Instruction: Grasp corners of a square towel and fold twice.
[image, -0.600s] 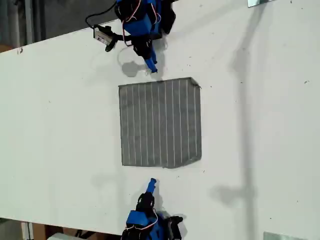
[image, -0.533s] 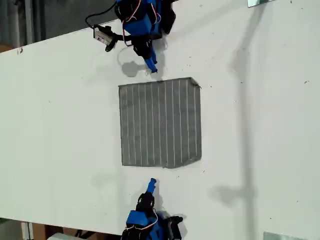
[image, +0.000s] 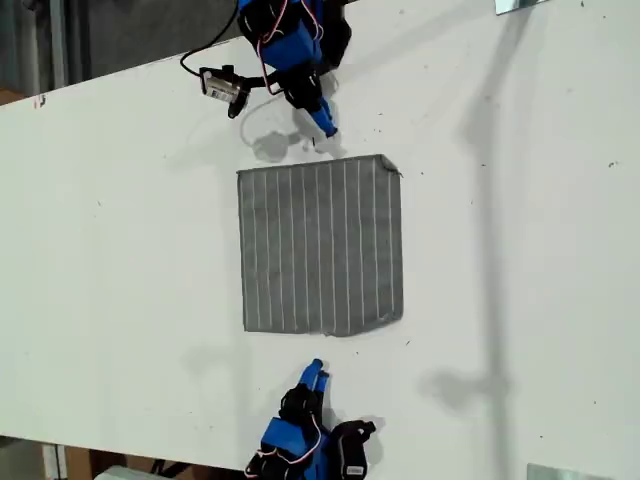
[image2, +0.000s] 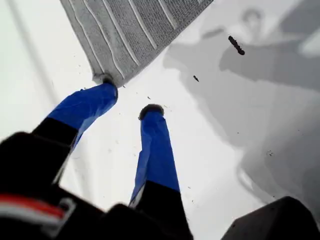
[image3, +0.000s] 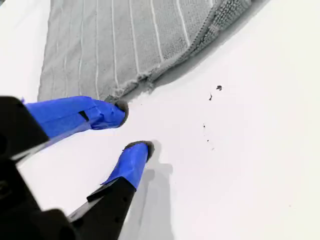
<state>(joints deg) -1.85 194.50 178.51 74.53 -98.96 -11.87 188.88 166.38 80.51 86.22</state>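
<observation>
Lying flat and unfolded mid-table, the grey square soft cloth towel with thin white stripes has had neither fold made; both remain, and no corner is gripped. My first gripper is spread apart, one fingertip at a towel corner. My second gripper is likewise released beside a frayed edge, over the white table.

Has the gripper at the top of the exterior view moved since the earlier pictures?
Yes. My first gripper has shifted toward the exterior view's right, judged against the top edge of the towel, which lies unmoved.
</observation>
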